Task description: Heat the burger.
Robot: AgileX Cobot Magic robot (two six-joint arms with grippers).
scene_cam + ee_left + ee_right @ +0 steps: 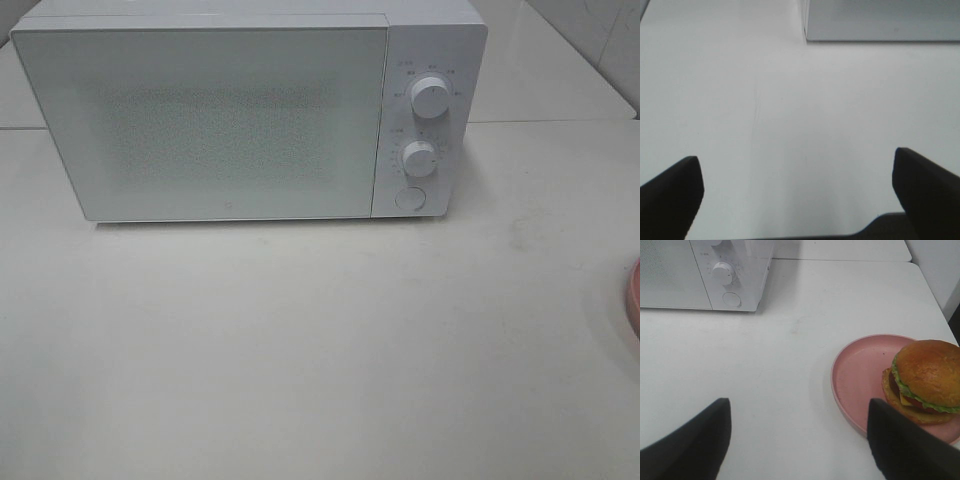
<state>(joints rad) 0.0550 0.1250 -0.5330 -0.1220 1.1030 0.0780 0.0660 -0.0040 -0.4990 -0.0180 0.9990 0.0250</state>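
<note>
My left gripper (pixel 797 200) is wide open over the bare white table (pixel 300 350), near the shut white box-shaped microwave (pixel 215 115). My right gripper (pixel 800 440) is wide open too, beside the shiny brown-bun burger (pixel 925 380) on its round pink plate (pixel 860 370). I think nothing has started, so first the door must open.

The microwave (pixel 230 110) is white with a speckled grey door, on a white table (pixel 300 350). The burger (pixel 925 380) shows a golden-brown bun, green lettuce and dark patty on a pink plate (pixel 860 370). Both grippers' fingers (pixel 687 445) are black.
</note>
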